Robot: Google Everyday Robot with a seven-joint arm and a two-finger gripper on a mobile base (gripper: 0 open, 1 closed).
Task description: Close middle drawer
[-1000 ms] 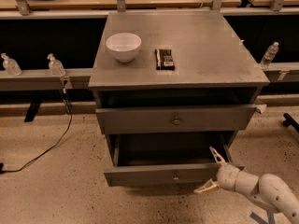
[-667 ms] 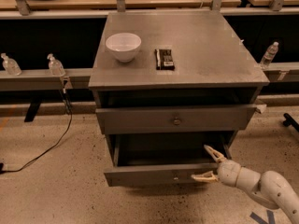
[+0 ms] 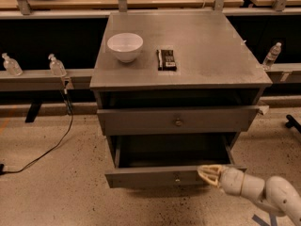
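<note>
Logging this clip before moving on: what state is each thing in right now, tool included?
Middle drawer: pulled well out, open.
Top drawer: front slightly forward, dark gap above it.
Bowl: upright on the cabinet top.
Packet: lying flat beside the bowl.
Tool: at the middle drawer's front, right of its knob.

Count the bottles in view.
3. Left bottle and second bottle on the ledge left of the cabinet; right bottle on its right. Others may be hidden. Gripper at the front of the open drawer.
</note>
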